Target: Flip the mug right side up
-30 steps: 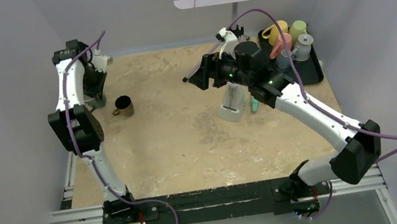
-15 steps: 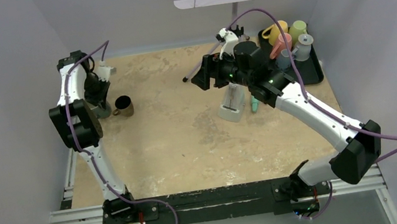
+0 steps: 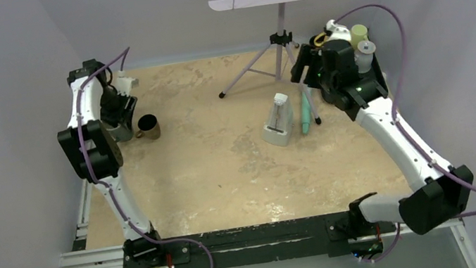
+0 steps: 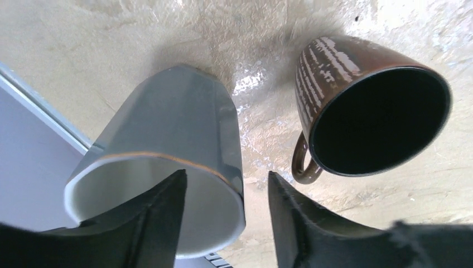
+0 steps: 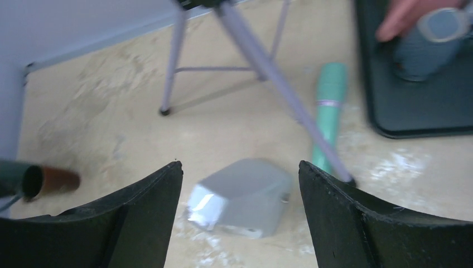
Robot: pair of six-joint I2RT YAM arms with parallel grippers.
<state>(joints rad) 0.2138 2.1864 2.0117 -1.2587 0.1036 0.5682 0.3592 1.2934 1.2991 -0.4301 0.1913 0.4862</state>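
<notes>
Overhead, the larger change is on the right. The right arm has swung away from the middle of the counter (image 3: 227, 178), and the right end effector (image 3: 300, 71) now hangs by the black tray (image 3: 378, 88) at the far right. This leaves the tripod (image 3: 281, 35), the metronome (image 3: 278, 121) and the green pen (image 3: 305, 113) uncovered. Over the same second the left end effector (image 3: 124, 117) has come down onto the grey mug (image 3: 122, 130), which stands at the far left of the counter, just beside the brown mug (image 3: 148, 126). The brown mug has not moved. My reading is that the grey mug is being set down mouth up, so the turn looks all but done and only letting go and backing off remain.

From the left wrist, the grey mug stands on its base with its open mouth toward the camera. The fingers straddle its wall at the rim — one inside the mouth, one outside — and are part open. A sliver of counter shows between the outer finger and the wall, so the grip looks slack rather than clamped. The brown mug sits upright to the right, apart from the grey one.

From the right wrist, the fingers are spread wide and hold nothing, poised off to the side of the metronome. The grey mug is partly in this view, at the left edge.
</notes>
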